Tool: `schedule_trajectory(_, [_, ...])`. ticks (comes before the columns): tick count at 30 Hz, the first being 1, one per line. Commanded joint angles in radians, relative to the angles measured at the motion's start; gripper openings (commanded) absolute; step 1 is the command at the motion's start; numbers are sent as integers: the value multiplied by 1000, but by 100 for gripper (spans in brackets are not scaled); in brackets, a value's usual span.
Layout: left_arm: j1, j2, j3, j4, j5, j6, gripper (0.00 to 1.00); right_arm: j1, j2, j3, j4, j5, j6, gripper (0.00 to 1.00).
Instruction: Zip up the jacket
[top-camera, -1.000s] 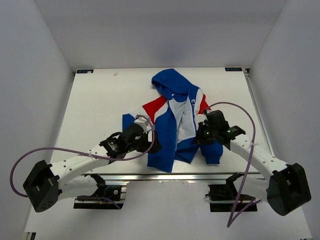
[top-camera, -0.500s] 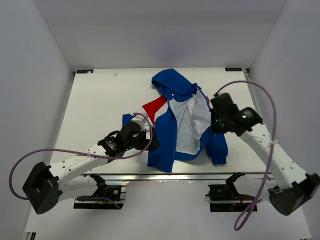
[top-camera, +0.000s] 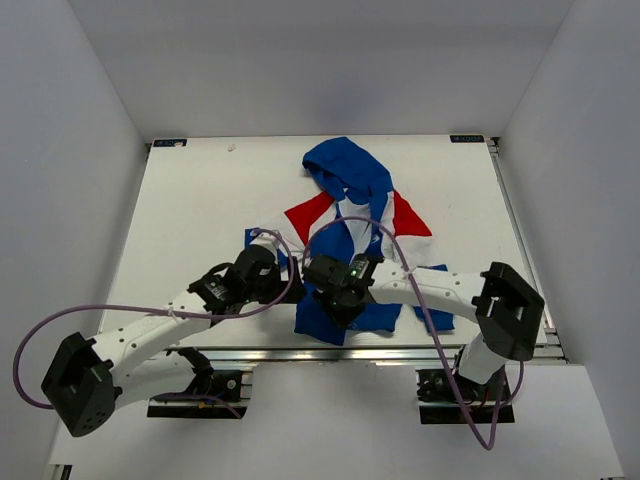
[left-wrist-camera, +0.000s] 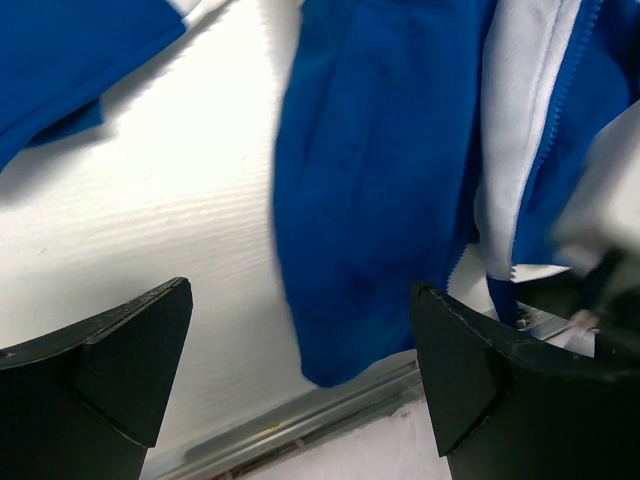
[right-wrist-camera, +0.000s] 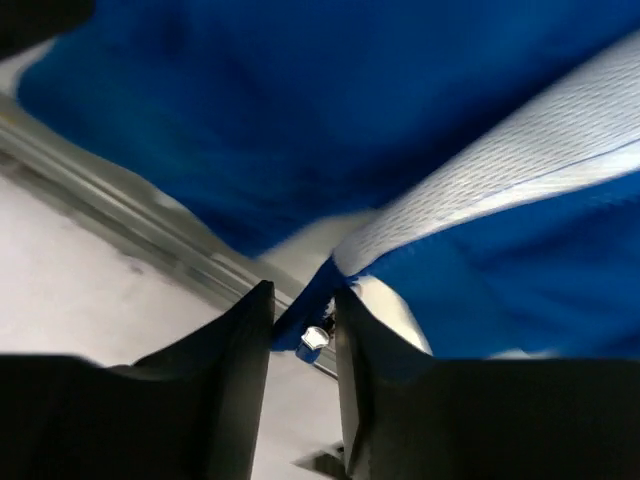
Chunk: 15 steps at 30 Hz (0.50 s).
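The jacket (top-camera: 350, 180) lies flat on the table, blue hood at the far end, red and white panels below it, blue hem toward me. My right gripper (top-camera: 330, 298) is at the hem's middle. In the right wrist view it (right-wrist-camera: 303, 335) is opening around a blue strip of the jacket's (right-wrist-camera: 300, 110) front edge, with a small metal zipper piece (right-wrist-camera: 312, 340) between the fingers. My left gripper (top-camera: 288, 288) sits just left of the hem. In the left wrist view it (left-wrist-camera: 300, 370) is wide open and empty, with the jacket's (left-wrist-camera: 370, 180) blue left panel and zipper teeth (left-wrist-camera: 555, 110) beyond it.
The white table (top-camera: 190, 200) has a metal rail (top-camera: 420, 350) along its near edge, right under the hem; it also shows in the left wrist view (left-wrist-camera: 300, 430) and the right wrist view (right-wrist-camera: 120, 200). White walls enclose the sides and back. A purple cable loops over the jacket.
My right arm swung from the jacket's right side to the middle of the hem, folding the right panel over. The white lining that showed is now partly covered. My left gripper barely moved.
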Motion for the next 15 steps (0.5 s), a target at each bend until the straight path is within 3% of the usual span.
schedule_trajectory(1, [16, -58, -25, -54, -29, -26, 98, 27, -33, -64, 198, -185, 3, 48])
schedule_trajectory(3, [19, -77, -31, -62, -35, -29, 98, 27, -71, -110, 281, -230, 9, 53])
schedule_trajectory(7, [22, -92, -34, -66, -35, -32, 98, 22, -174, -231, 395, -271, 15, 77])
schedule_trajectory(11, [22, -83, -16, -56, -14, -20, 98, -43, -277, -339, 384, -258, 93, 80])
schedule_trajectory(15, [22, -42, 41, -16, 78, 25, 98, -216, -384, -500, 484, -368, 129, 81])
